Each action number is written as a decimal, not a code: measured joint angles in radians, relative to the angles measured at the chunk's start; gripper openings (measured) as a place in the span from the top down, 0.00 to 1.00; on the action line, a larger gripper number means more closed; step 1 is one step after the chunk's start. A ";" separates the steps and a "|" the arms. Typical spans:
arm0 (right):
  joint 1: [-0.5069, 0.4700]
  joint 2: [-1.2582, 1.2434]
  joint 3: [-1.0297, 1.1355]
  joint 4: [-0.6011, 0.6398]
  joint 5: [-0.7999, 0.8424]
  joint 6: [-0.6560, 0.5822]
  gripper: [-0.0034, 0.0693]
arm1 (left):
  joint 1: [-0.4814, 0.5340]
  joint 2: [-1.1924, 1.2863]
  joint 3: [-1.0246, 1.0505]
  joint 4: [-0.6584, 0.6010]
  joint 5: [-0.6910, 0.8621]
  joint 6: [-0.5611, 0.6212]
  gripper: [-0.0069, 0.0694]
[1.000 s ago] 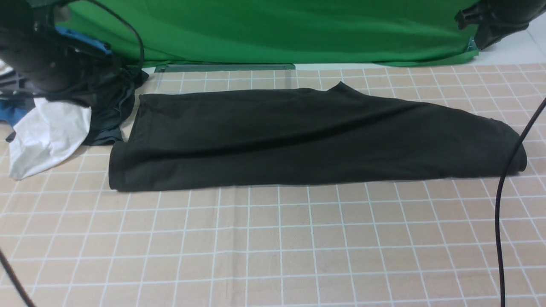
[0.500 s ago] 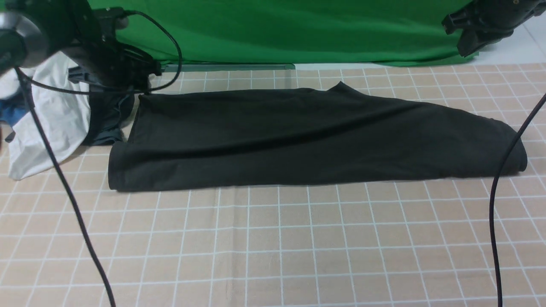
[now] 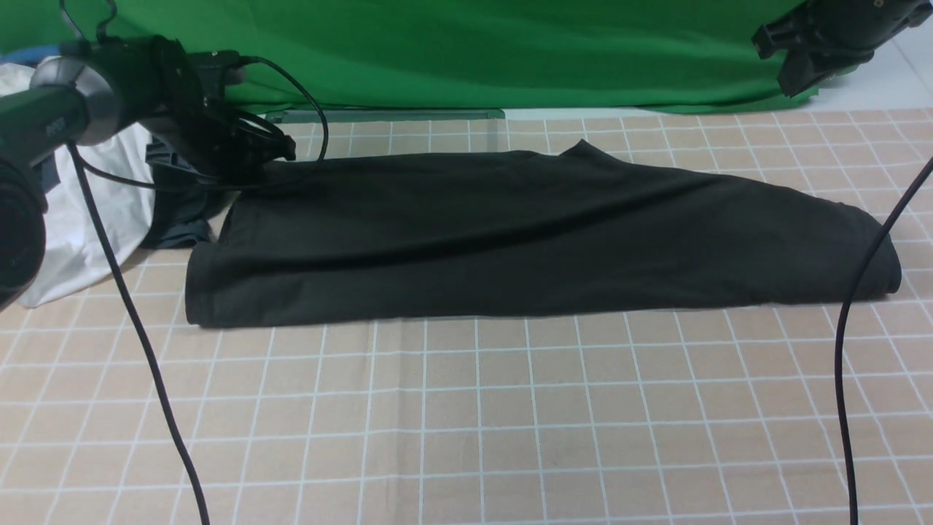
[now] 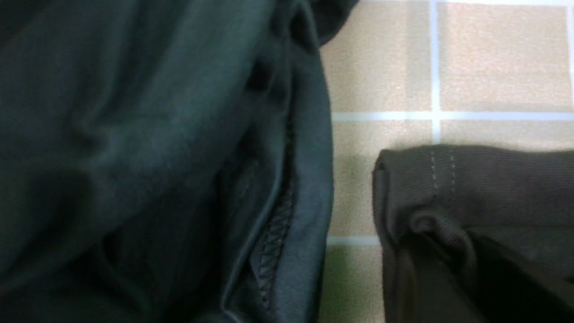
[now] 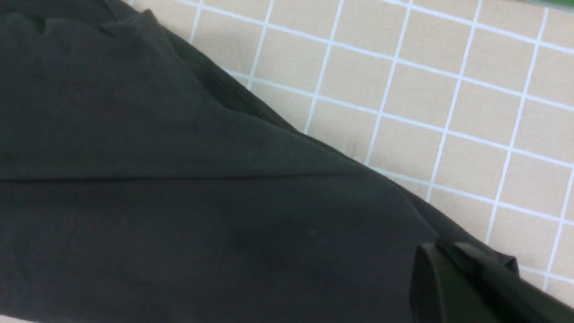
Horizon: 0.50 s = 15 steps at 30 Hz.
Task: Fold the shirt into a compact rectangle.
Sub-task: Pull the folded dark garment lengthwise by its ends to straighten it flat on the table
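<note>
One shirt [image 3: 539, 233]: black, folded into long band, lying across gridded table [image 3: 466, 423]. L gripper [image 3: 271, 149] at its far-left corner; my fingers lost vs dark fabric, can't tell gap or hold. R gripper [image 3: 791, 55] high at far right, partly cut off, closed, nothing seen in it. Grey-green garment [image 3: 182, 219] and white garment [image 3: 109, 204] by shirt's left end, partly behind my arm.

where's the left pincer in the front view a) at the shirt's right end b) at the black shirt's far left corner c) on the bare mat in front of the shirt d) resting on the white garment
b: the left pincer is at the far left corner of the black shirt, beside the grey-green garment.
</note>
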 joint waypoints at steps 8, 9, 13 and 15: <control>0.000 0.000 0.002 0.002 -0.002 -0.012 0.90 | 0.001 -0.076 -0.066 0.021 -0.009 -0.024 0.86; 0.000 0.001 0.002 0.004 -0.002 -0.012 0.90 | 0.001 -0.077 -0.069 0.023 -0.019 -0.022 0.86; 0.000 0.003 0.002 0.018 -0.001 -0.012 0.90 | 0.001 -0.070 -0.072 0.024 -0.086 0.004 0.86; 0.000 0.008 0.002 0.021 -0.001 -0.011 0.90 | 0.001 -0.063 -0.072 0.024 -0.117 0.006 0.86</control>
